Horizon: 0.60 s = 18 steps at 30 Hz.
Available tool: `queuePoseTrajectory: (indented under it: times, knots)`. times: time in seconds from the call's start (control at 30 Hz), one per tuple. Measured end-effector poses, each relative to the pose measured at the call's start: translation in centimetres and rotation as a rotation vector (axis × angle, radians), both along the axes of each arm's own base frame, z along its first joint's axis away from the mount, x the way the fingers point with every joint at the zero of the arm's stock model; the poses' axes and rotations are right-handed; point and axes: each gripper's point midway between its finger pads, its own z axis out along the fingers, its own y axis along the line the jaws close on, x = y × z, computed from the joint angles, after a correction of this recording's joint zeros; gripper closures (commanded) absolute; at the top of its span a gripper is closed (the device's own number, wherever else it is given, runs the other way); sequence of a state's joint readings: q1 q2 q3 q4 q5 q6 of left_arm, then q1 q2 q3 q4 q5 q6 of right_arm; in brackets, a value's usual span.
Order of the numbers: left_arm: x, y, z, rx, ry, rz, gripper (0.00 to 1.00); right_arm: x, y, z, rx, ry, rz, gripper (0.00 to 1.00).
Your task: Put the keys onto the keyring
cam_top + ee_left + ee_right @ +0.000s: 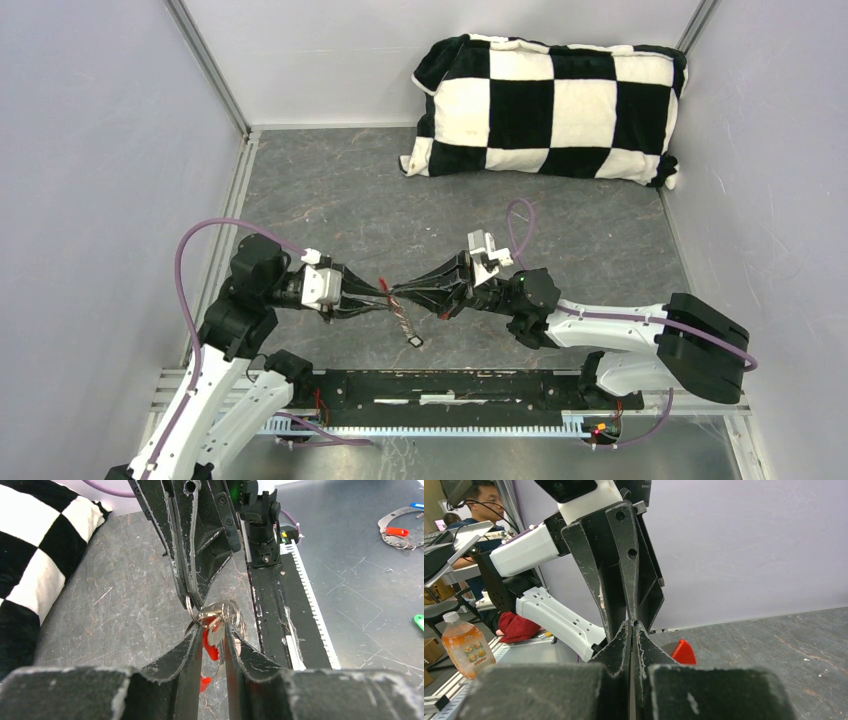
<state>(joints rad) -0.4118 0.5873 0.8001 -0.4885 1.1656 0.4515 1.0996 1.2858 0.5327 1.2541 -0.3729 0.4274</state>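
Over the near middle of the table, the keyring (403,318) hangs between the two grippers, with a dark-headed key (414,341) at its lower end. My right gripper (192,602) is shut on one thin silver ring of it. My left gripper (214,627) stands open just below the rings (227,612). A small silver key blade (216,634) hangs in the gap between its fingers, with red plastic (211,650) behind it. In the right wrist view my right gripper (631,626) is shut tip to tip under the left one. A red piece (684,652) shows beside it.
A black-and-white checked pillow (550,105) lies at the back of the table. The black rail (450,385) runs along the near edge below the grippers. Beyond it, other tagged keys (397,531) and a green tag (419,622) lie on a metal surface.
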Motion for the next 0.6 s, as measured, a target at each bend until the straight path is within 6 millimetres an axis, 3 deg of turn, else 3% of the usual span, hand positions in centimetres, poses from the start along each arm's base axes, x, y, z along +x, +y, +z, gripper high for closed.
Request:
queuePoseTrajectory:
  times: [0.13,0.27,0.4,0.5,0.6]
  knots:
    - [0.18,-0.09,0.21,-0.006,-0.004,0.001,0.76,-0.05,0.07,-0.21,-0.008,-0.001,0.004,0.99]
    - [0.43,-0.22,0.59,-0.017,-0.015,0.003,0.9,-0.23,0.22,-0.65,-0.025,0.0,0.016,1.0]
    - [0.65,-0.34,0.62,-0.018,0.0,0.006,0.88,-0.4,0.25,-0.77,-0.03,-0.008,0.024,0.99]
    - [0.75,-0.39,0.58,-0.017,0.009,0.007,0.98,-0.46,0.3,-0.78,-0.034,-0.016,0.028,0.99]
    - [0.83,-0.37,0.58,-0.017,0.009,0.011,0.98,-0.65,0.46,-0.76,-0.045,-0.024,0.044,0.88]
